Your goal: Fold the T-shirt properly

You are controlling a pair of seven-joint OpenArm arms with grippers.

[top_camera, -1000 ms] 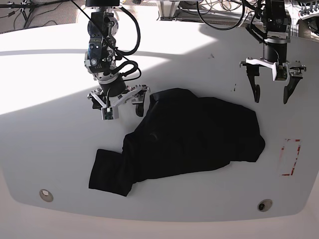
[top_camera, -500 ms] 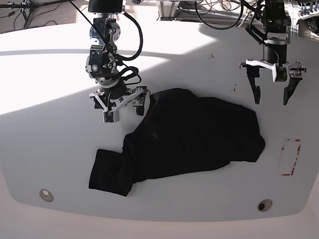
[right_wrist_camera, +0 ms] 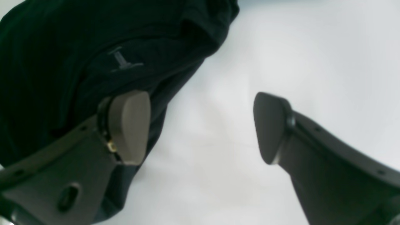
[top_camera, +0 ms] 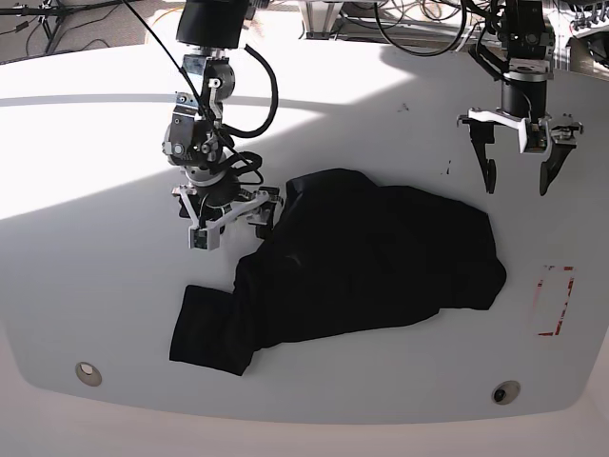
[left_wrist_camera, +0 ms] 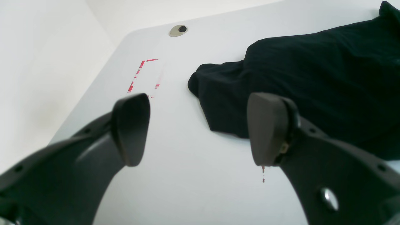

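T-shirt (top_camera: 357, 267) lies crumpled in the middle of the table (top_camera: 95, 286), bunched and skewed, one end trailing toward the near left edge. No flat spread, no neat fold visible: folding looks barely begun. Right gripper (top_camera: 231, 215) sits low at the shirt's far left edge, jaws spread, one finger over the cloth, nothing pinched. Left gripper (top_camera: 516, 174) hangs above bare table beyond the shirt's right end, jaws wide, empty. Left to do: grasp, spread flat, then fold.
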